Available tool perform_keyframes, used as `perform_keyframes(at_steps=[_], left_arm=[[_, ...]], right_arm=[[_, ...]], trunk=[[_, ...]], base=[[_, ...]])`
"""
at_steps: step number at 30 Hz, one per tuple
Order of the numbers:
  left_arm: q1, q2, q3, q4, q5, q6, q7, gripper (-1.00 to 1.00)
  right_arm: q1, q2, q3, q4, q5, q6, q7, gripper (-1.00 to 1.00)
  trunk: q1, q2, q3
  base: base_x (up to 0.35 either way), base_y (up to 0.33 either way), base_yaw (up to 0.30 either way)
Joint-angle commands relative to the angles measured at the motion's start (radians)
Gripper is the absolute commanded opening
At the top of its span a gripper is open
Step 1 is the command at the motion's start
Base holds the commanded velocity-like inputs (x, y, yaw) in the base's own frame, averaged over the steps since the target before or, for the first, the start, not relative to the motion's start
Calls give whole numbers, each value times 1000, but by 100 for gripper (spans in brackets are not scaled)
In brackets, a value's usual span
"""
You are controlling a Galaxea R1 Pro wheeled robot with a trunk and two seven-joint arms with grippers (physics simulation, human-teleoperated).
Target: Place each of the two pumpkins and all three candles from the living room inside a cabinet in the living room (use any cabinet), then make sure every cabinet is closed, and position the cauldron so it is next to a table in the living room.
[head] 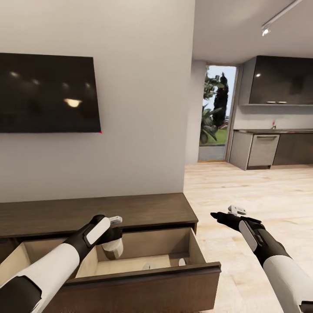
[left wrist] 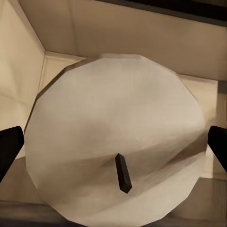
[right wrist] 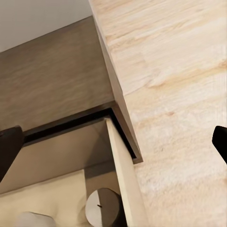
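Note:
The dark-brown cabinet (head: pixel 95 211) stands against the wall with its wide drawer (head: pixel 143 282) pulled out, pale beige inside. My left gripper (head: pixel 111 234) is over the drawer, shut on a white candle (head: pixel 114 250). In the left wrist view the candle's top (left wrist: pixel 113 123) with its dark wick sits between the spread fingers (left wrist: pixel 9 146). Two more candle tops (head: pixel 148 266) (head: pixel 181 262) peek over the drawer front; one candle (right wrist: pixel 101 205) also shows in the right wrist view. My right gripper (head: pixel 221 216) hangs open over the floor right of the cabinet. The pumpkins, cauldron and table are out of view.
A black TV (head: pixel 48 93) hangs on the wall above the cabinet. Pale wood floor (head: pixel 243 187) stretches right toward dark grey kitchen cabinets (head: pixel 269 150) and a glass door (head: pixel 215 113). The open drawer front juts toward me.

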Motion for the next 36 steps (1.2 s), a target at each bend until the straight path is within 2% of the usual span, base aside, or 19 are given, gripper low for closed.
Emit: perform_keyframes(at_steps=[1, 9, 17, 27, 36], left_arm=[[-1, 1, -7, 0, 10, -2, 8, -100], [-1, 1, -8, 9, 10, -5, 8, -100], [-1, 1, -8, 9, 9, -5, 8, -100], [-1, 1, -8, 9, 10, -5, 8, -100], [-1, -10, -8, 9, 9, -5, 8, -100]], right_arm=[[-1, 0, -3, -1, -1, 6, 4, 100], [-1, 0, -3, -1, -1, -3, 4, 100], [-1, 0, -3, -1, -1, -8, 4, 100], [-1, 0, -3, -1, -1, -8, 4, 100], [-1, -1, -3, -1, -1, -8, 5, 100]], trunk=[[4, -8, -4], [34, -64, -29], [34, -64, -29], [34, -64, -29], [34, -64, -29]], base=[[0, 0, 0], [0, 0, 0], [21, 0, 0], [249, 0, 0], [19, 0, 0]])
